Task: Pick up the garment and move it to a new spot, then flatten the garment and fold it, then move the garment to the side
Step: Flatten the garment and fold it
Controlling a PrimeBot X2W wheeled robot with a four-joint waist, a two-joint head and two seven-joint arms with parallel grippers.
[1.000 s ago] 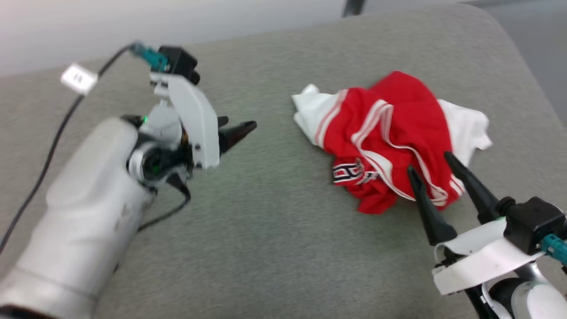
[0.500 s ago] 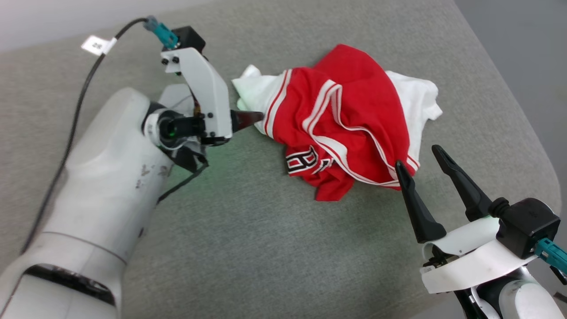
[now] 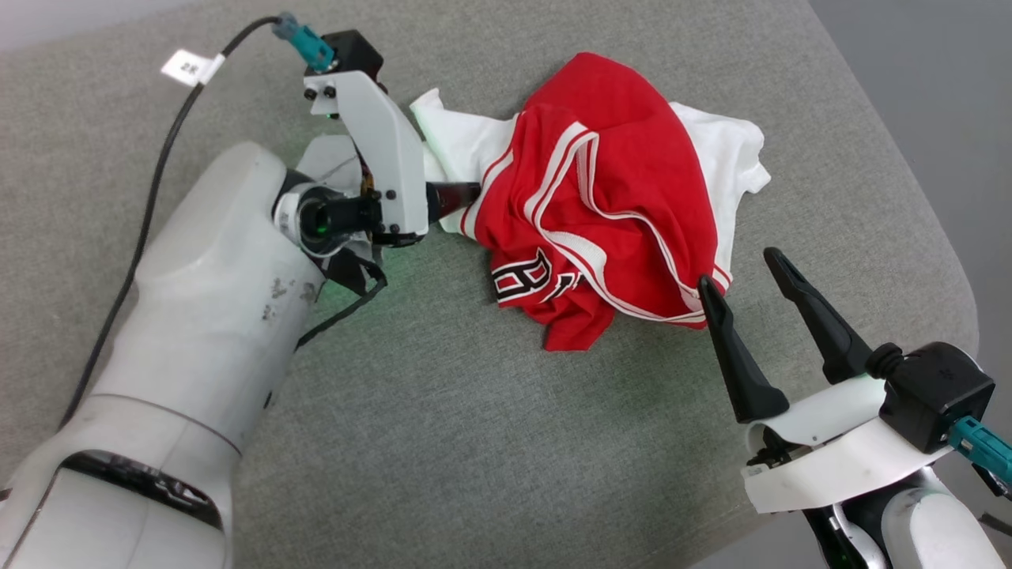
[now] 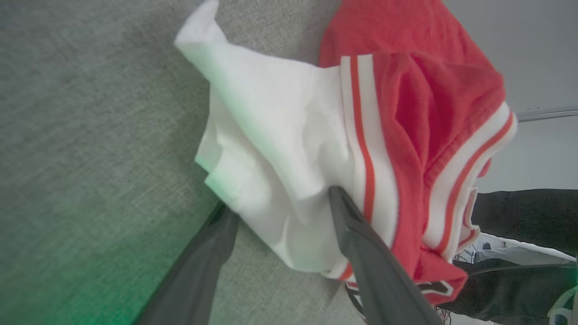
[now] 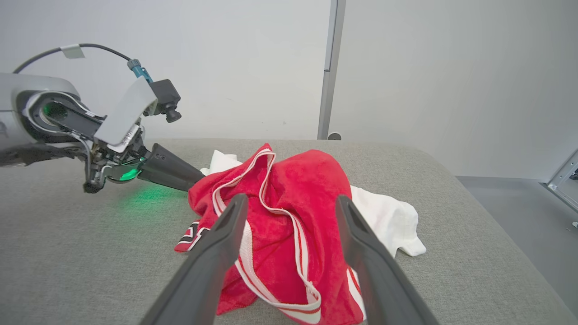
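One crumpled garment (image 3: 624, 182), partial black lettering (image 3: 526, 276)

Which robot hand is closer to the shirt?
Left. The left gripper straddles a white sleeve of the shirt; the right gripper sits just off its red hem.

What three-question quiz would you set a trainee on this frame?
1. True or false: the right gripper is shut on the garment.
2. What lies between the open fingers of the left gripper? A white sleeve; B black lettering; C nothing.
3. Fill in: the garment lies ___ on the grey cushion.
Key: 1 false, the right gripper is open, holding nothing; 2 A; 3 crumpled.
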